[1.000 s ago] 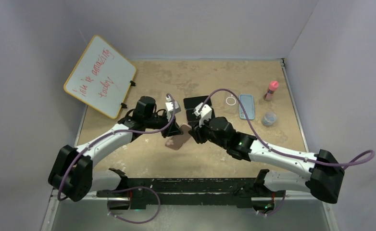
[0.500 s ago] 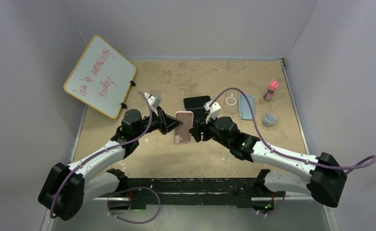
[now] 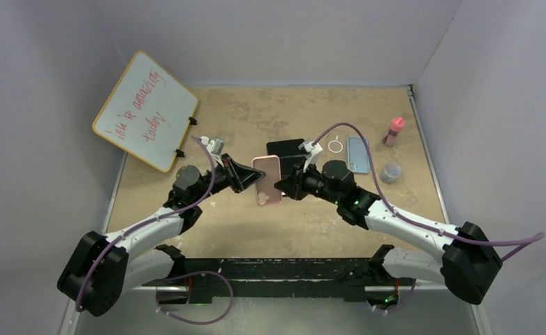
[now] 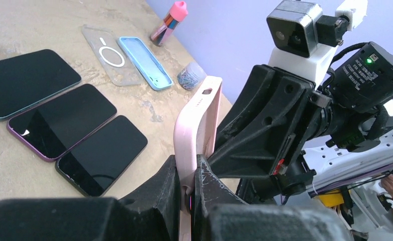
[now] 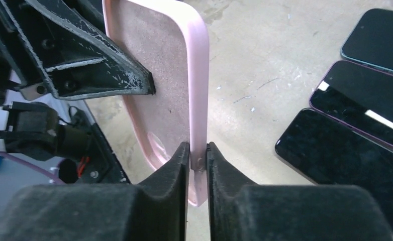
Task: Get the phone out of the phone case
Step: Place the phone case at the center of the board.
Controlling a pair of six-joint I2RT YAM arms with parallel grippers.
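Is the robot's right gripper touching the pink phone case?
Touching. The right wrist view shows the right gripper pinching the rim of the pink phone case, one finger pressed on each side with no gap.

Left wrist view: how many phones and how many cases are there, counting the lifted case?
Phones: 3 (teal-edged phone, purple-edged phone, dark phone)
Cases: 3 (clear case, blue case, pink case)
Total: 6
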